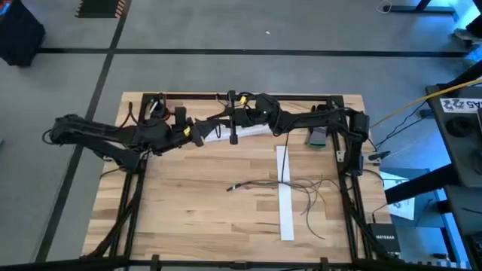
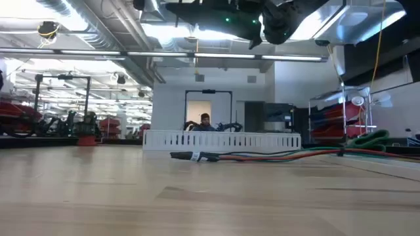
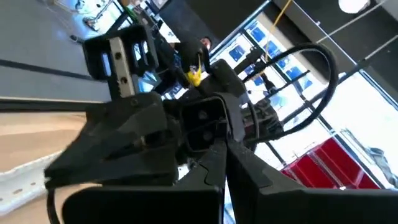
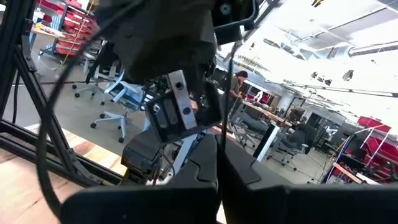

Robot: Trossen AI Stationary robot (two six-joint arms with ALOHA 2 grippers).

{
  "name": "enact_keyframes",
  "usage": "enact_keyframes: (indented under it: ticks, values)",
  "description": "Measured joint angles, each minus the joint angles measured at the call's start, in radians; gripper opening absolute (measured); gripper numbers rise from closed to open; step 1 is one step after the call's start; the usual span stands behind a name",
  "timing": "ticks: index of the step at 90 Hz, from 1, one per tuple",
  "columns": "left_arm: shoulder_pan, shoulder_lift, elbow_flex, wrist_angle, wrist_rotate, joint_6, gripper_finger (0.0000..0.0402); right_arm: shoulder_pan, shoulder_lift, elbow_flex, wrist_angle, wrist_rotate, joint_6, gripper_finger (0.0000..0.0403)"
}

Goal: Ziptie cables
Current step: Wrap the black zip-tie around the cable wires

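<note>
While both my grippers sit bunched together at the far edge of the table [image 1: 188,203], the cables [image 1: 290,188] lie well apart from them, on the near side of that meeting point. They are a loose bunch of thin wires whose main run goes side to side, crossing the long white strip [image 1: 285,197]; from that strip a bound dark end reaches toward my left side, while stray ends fan out and curl past it toward my right. My left gripper [image 1: 197,133] and right gripper [image 1: 233,128] face each other almost touching, with a pale flat piece just beside them; whether either grips it I cannot tell, though the wrist views show each gripper's dark fingers close together, with dark housings crowding each other. Judging by the high view, the right arm is the nearer to the cables, its base just beside their fanned ends. A green object [image 1: 317,136] rests beyond the white strip's far end. Writing: "NETGEAR" on a dark box [image 1: 384,239] past the table's right edge; no other label is fully readable.
</note>
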Motion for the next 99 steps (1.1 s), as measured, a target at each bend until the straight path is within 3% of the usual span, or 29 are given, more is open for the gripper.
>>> enact_keyframes:
  ticks: [99]
  values:
    - [0.007, -0.001, 0.001, -0.094, -0.033, -0.076, 0.0000, -0.001, 0.000, 0.000, 0.006, 0.000, -0.003, 0.0000]
